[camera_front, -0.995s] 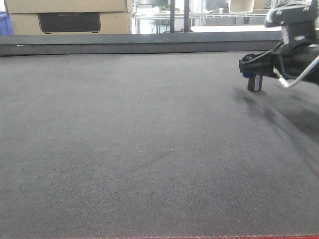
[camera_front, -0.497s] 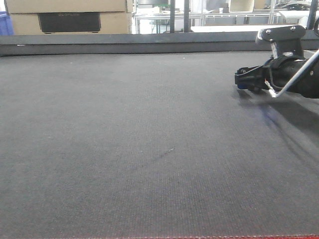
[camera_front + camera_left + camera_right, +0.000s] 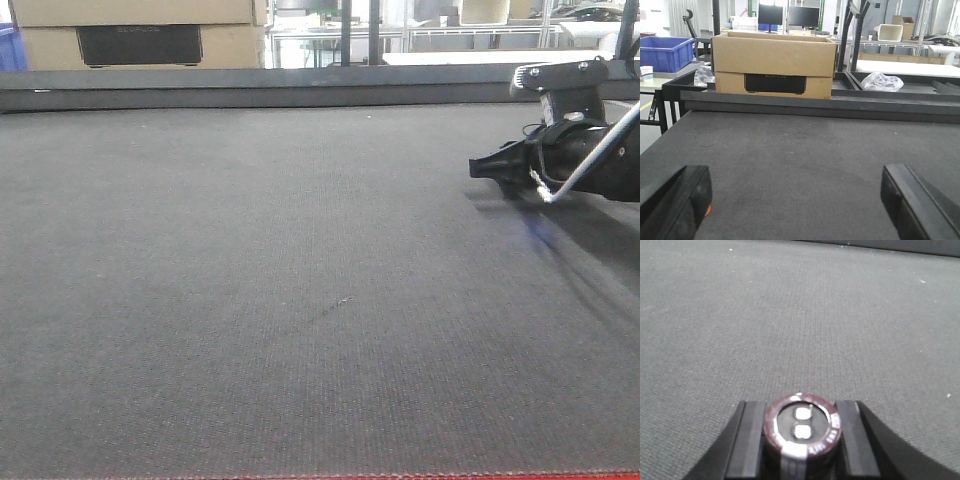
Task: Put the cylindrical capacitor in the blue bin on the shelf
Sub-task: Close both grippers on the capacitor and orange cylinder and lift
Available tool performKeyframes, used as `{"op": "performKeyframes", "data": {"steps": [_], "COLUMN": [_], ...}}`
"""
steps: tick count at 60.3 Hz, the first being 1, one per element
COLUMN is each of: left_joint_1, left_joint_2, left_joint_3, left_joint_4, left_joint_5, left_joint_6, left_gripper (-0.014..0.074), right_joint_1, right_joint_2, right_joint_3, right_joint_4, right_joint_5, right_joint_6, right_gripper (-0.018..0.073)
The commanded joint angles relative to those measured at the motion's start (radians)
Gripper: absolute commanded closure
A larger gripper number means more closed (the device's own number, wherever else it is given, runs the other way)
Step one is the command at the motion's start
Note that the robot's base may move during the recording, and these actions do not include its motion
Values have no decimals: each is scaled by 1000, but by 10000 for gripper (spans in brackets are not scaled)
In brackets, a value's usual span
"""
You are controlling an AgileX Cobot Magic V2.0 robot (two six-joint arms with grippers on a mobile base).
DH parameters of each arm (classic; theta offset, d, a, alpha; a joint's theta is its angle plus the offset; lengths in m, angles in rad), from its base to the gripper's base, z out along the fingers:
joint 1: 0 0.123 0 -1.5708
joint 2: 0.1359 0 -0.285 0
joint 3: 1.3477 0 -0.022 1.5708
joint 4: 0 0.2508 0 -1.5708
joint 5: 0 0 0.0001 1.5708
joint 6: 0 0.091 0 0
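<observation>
Right gripper (image 3: 801, 439) is clamped on the capacitor (image 3: 801, 426), a black finger (image 3: 751, 440) pressed to each side of it. Only the right wrist view shows this: the cylinder's round end faces the camera, with a dark maroon rim, two pale spots in the middle and a pale stripe down the sleeve. In the front view the same gripper (image 3: 487, 167) reaches in low from the right edge, its tip just above the mat (image 3: 250, 290), and the capacitor cannot be made out there

Left gripper (image 3: 797, 210) shows only in its own wrist view, jaws wide apart with nothing between them, one dark finger (image 3: 675, 200) at each lower corner over bare mat

Grey woven mat fills most of every view, with a dark raised rail (image 3: 820, 102) along its far edge. Behind the rail sits a cardboard box (image 3: 772, 62); the left wrist view shows it whole, the front view only its lower part. A blue crate (image 3: 665, 52) stands on a side table far left, and a crumpled plastic bag (image 3: 881, 81) lies right of the box
</observation>
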Motion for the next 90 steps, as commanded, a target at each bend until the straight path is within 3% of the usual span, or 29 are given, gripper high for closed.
{"op": "performKeyframes", "data": {"steps": [1,9,18,32,44,60,75,90], "left_joint_1": [-4,25,123,245,255,255,257,279], "left_joint_2": [4,9,69,285,607,1019,1304,1461], "left_joint_3": [4,37,111,210,195,41,-139,-274], "left_joint_4": [53,102,100,46,46,-8,-30,-37], "left_joint_5": [-11,-27,-86,-412,-706,-878,-910,-910], "left_joint_6": [-5,-5,-5,-5,-5,-5,-5,-5], "left_gripper": [7,7,7,7,7,7,7,7], "right_joint_1": [-4,-4,-4,-4,-4,-4,-4,-4], "right_joint_2": [-54,-153,-329,-569,-728,-880,-969,-1014], "right_joint_3": [-7,-4,-4,-4,-4,-4,-4,-4], "right_joint_4": [3,3,3,3,3,3,3,3], "right_joint_5": [-7,27,138,275,392,526,577,577], "right_joint_6": [-3,-3,-3,-3,-3,-3,-3,-3], "right_gripper": [666,676,676,676,676,676,676,676]}}
